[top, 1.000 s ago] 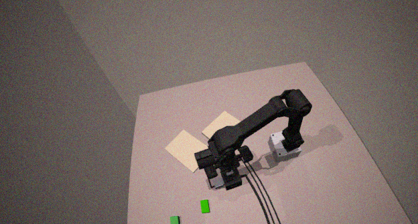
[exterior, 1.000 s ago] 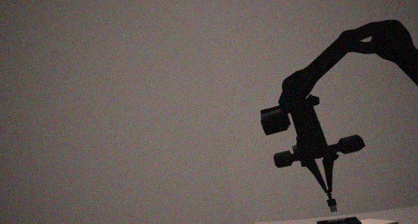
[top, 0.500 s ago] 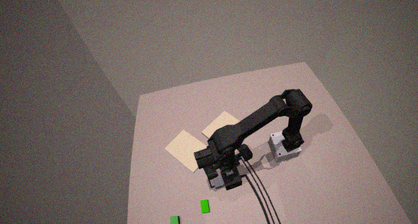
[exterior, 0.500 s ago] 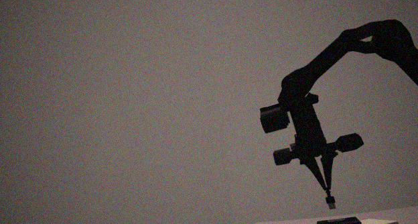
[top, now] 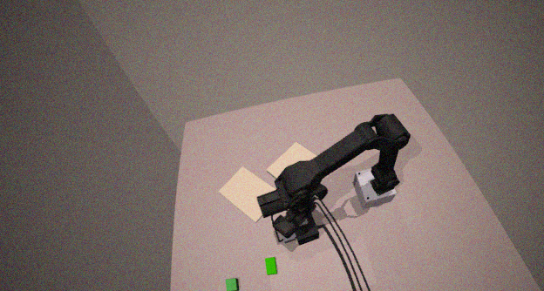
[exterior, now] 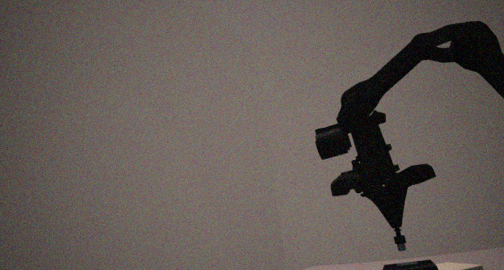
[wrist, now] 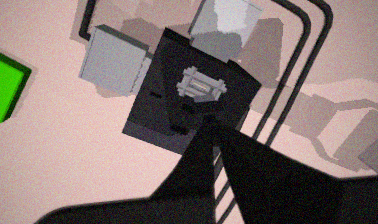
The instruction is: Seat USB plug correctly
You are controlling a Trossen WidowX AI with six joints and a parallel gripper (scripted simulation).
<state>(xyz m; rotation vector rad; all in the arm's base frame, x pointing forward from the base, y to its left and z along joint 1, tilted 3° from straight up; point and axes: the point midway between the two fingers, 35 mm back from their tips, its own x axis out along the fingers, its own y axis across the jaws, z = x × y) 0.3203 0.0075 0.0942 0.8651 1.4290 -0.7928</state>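
My gripper (exterior: 398, 229) (wrist: 213, 134) is shut on the USB plug (exterior: 399, 240), which has a dark body and a short grey metal end pointing down. In the exterior view a gap shows between the plug's end and the black power cube (exterior: 409, 266) (wrist: 146, 111), so the plug is out of the socket. In the wrist view the grey-rimmed socket (wrist: 180, 91) is on the cube's top, just beyond my fingertips, and the cube looks turned relative to the gripper. The plug is dark and hard to make out there; which way round it faces cannot be told.
Light grey blocks sit against two cube sides, one at the left (wrist: 114, 61) and one at the back (wrist: 205, 22). Black cables (wrist: 295, 65) (top: 344, 254) run beside the cube. A bright green block (top: 270, 266) (wrist: 4, 90), another green block (top: 231, 285) and two tan boards (top: 244, 191) (top: 289, 157) lie on the table.
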